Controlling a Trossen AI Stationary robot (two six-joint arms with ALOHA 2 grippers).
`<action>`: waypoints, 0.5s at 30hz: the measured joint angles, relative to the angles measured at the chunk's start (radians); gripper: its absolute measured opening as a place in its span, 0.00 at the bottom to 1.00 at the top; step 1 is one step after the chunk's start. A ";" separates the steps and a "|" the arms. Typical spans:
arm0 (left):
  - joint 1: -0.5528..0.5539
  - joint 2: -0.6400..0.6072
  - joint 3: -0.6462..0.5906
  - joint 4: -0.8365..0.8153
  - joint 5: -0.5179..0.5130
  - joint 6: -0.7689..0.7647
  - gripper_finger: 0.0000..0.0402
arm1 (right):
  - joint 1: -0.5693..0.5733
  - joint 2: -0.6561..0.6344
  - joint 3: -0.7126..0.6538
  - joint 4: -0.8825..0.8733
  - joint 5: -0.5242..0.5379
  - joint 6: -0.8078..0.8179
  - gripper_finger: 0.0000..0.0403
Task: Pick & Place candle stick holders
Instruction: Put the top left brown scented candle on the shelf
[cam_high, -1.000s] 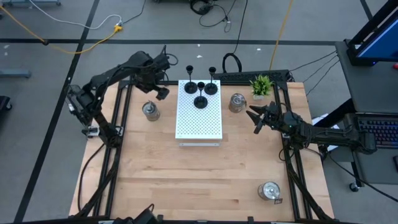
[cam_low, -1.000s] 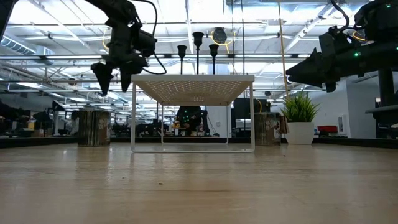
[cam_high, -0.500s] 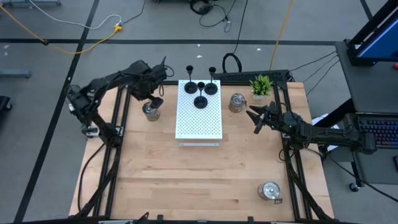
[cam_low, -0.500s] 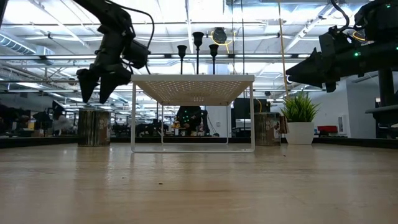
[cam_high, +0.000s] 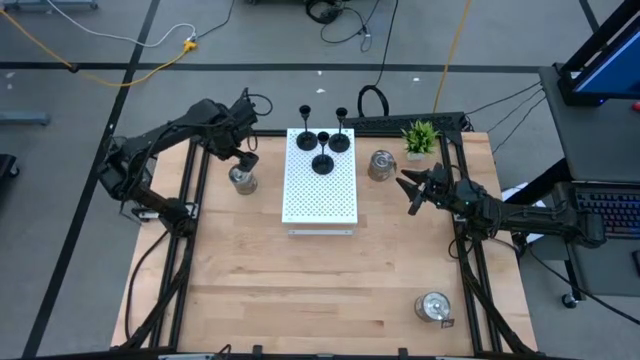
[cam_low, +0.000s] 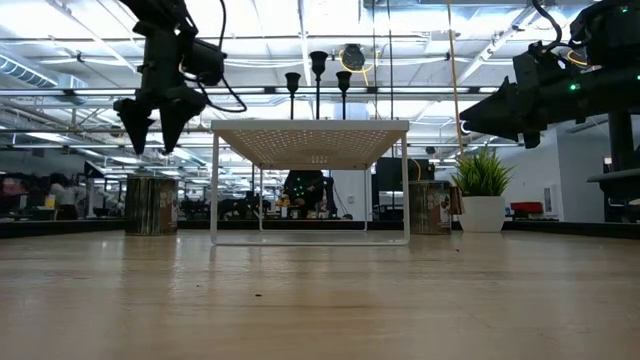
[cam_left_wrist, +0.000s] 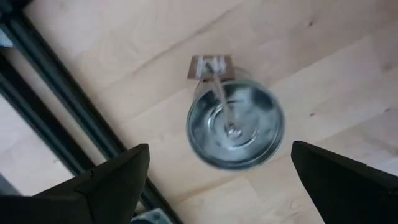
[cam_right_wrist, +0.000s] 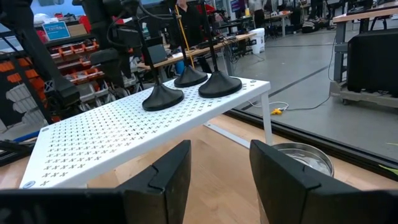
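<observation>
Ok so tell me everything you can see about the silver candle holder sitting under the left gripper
The silver candle holder is a squat round cup of shiny mirrored glass, standing upright on the wooden table, left of the white board and near the table's black frame rail. It has a small brown tag at its rim. The open left gripper hovers straight above it without touching; nothing else touches it.

Front tabletop (cam_high: 320, 290): bare wood, open for passing, save one silver holder (cam_high: 433, 306) near the right edge.
Middle: white board (cam_high: 320, 185) on legs blocks the way; three black holders (cam_high: 322, 150) crowd its far end.
Left tool (cam_high: 240, 152): hangs open above a silver holder (cam_high: 241, 178), nothing between.
Right tool (cam_high: 409, 190): a silver holder (cam_high: 381, 164) and plant (cam_high: 420, 137) nearby.
</observation>
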 joint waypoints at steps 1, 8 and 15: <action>0.000 0.000 0.000 0.012 0.002 0.003 1.00 | 0.000 0.000 0.000 0.000 0.000 0.000 0.38; -0.009 0.000 0.000 0.089 0.026 0.019 1.00 | 0.000 0.000 0.000 0.000 0.000 0.000 0.38; -0.009 0.000 0.000 0.120 0.050 -0.010 1.00 | 0.000 0.000 0.000 0.000 0.000 0.000 0.38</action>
